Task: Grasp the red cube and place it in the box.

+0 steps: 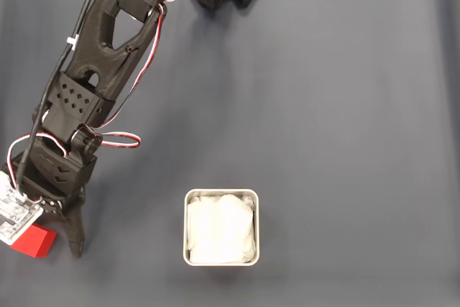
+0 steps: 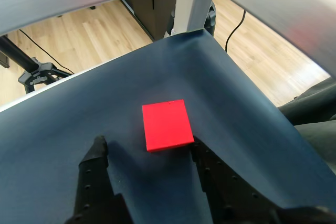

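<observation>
Wrist view: the red cube (image 2: 167,125) is seen just ahead of the wide-spread tool (image 2: 149,148), nearer one finger (image 2: 202,156).

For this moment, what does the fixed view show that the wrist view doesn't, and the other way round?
Fixed view alone: the box with its white lining, standing apart to the right of the arm, and the arm's full length with its red and white wires.

Wrist view alone: the wooden floor beyond the table edge, a metal frame leg, and the red cube's whole top face, lying just ahead of the open claw, between its two fingertips.

Both: the red cube, the claw and the dark mat. In the fixed view the cube is partly hidden under the wrist.
</observation>
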`<act>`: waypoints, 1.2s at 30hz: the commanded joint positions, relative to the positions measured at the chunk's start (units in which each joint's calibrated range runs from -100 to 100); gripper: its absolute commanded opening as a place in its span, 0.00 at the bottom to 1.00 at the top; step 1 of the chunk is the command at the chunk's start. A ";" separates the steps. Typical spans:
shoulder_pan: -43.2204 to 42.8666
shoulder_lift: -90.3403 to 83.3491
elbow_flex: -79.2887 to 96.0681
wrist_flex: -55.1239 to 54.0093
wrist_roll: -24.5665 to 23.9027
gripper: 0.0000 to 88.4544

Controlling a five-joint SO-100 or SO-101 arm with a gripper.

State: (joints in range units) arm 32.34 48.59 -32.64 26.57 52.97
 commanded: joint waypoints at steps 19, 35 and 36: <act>-1.80 -4.31 -1.30 -4.44 -0.73 0.33; -2.02 -6.04 0.52 -1.08 0.83 0.18; -2.02 -6.21 0.52 -0.67 0.83 0.18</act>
State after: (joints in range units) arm 31.23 48.50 -31.74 24.90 53.36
